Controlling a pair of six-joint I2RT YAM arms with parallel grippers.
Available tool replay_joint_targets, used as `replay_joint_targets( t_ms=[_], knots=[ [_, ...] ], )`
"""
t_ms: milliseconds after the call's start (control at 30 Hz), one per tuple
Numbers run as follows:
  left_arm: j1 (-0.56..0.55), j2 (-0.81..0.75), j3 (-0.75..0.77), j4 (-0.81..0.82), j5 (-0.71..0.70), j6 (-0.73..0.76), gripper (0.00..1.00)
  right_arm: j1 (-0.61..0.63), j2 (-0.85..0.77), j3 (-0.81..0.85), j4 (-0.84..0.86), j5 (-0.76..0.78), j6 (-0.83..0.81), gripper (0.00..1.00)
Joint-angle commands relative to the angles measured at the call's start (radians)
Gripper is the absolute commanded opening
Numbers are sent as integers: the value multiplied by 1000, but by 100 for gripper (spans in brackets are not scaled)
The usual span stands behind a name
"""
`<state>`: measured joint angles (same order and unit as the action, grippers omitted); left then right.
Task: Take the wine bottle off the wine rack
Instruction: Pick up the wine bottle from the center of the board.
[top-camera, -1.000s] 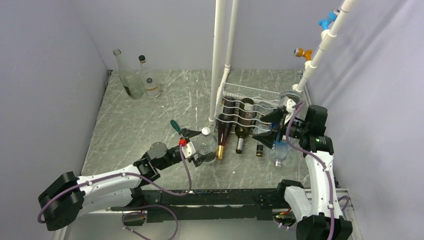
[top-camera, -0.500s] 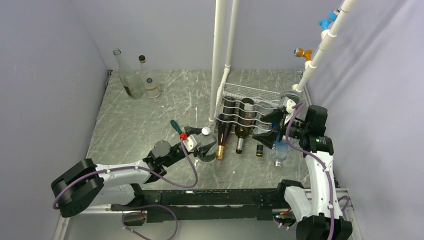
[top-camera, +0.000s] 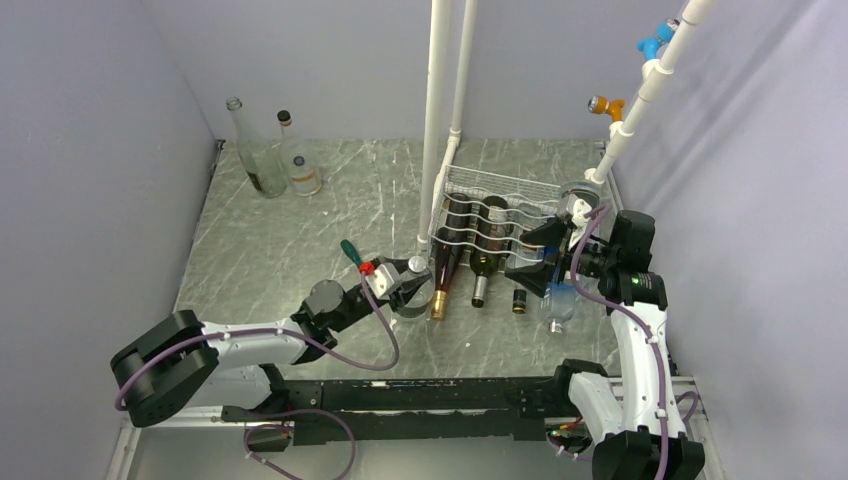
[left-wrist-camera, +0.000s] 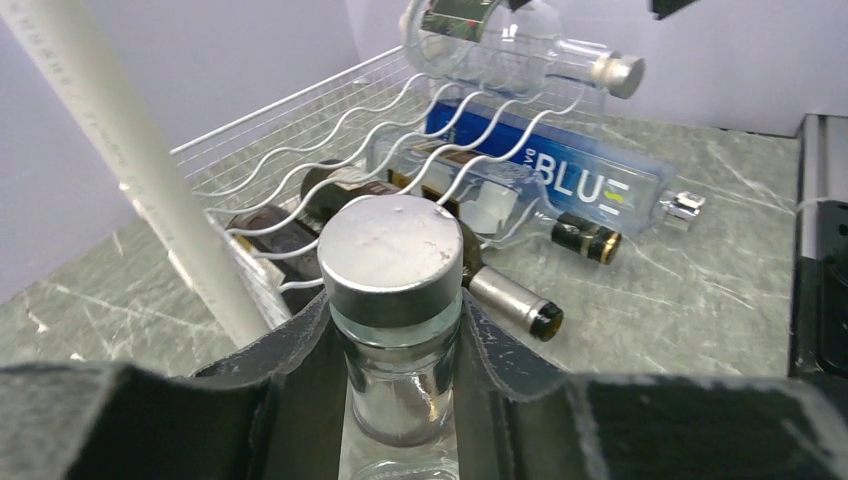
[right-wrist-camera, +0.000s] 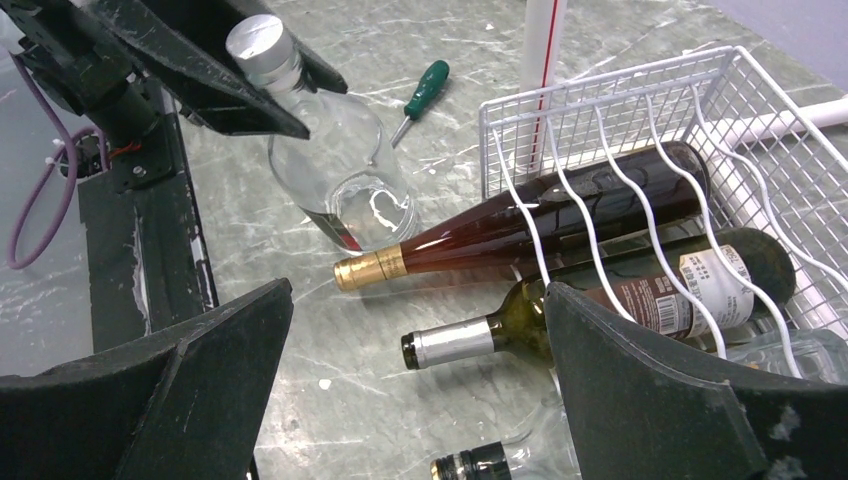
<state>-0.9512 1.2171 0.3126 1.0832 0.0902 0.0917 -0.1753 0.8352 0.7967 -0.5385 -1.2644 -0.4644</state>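
A clear glass bottle (top-camera: 411, 296) with a silver cap (left-wrist-camera: 392, 255) stands upright on the table, just left of the white wire wine rack (top-camera: 497, 192). My left gripper (left-wrist-camera: 400, 385) is shut on its neck, just under the cap. In the rack's lower tier lie a dark wine bottle with gold foil (right-wrist-camera: 520, 228) and a green one with silver foil (right-wrist-camera: 460, 342), necks sticking out toward me. A clear bottle labelled BLUE (left-wrist-camera: 560, 180) lies beside them. My right gripper (right-wrist-camera: 418, 300) hangs open above the rack's front, holding nothing.
A green-handled screwdriver (top-camera: 351, 252) lies left of the held bottle. Two glass bottles (top-camera: 262, 150) stand at the back left corner. White pipes (top-camera: 438, 110) rise just behind the rack's left side. Another clear bottle (left-wrist-camera: 500, 40) rests on the rack's upper tier.
My left gripper has moved right and closed on the clear bottle's neck. The right arm has not moved.
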Motion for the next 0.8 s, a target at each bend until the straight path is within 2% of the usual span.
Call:
replay_joint_targets(
  t_ms=[0,33,300,533,767],
  knots=[
    [10,-20,40,33,-4,22,4,-4,-14,0,7,-21,-31,100],
    [10,-32,46,10,-1,22,0,-4,-14,0,7,-21,-32,100],
    [12,-158,73,-100,-49,-17,0,-2,-12,0,5,-21,-35,100],
    [34,-237,74,-122,-87,-116,0,-1,-12,-1,3,-20,-37,100],
    [52,-301,77,-140,-187,-180,0,-1,-13,-1,3,-18,-36,100]
  ],
)
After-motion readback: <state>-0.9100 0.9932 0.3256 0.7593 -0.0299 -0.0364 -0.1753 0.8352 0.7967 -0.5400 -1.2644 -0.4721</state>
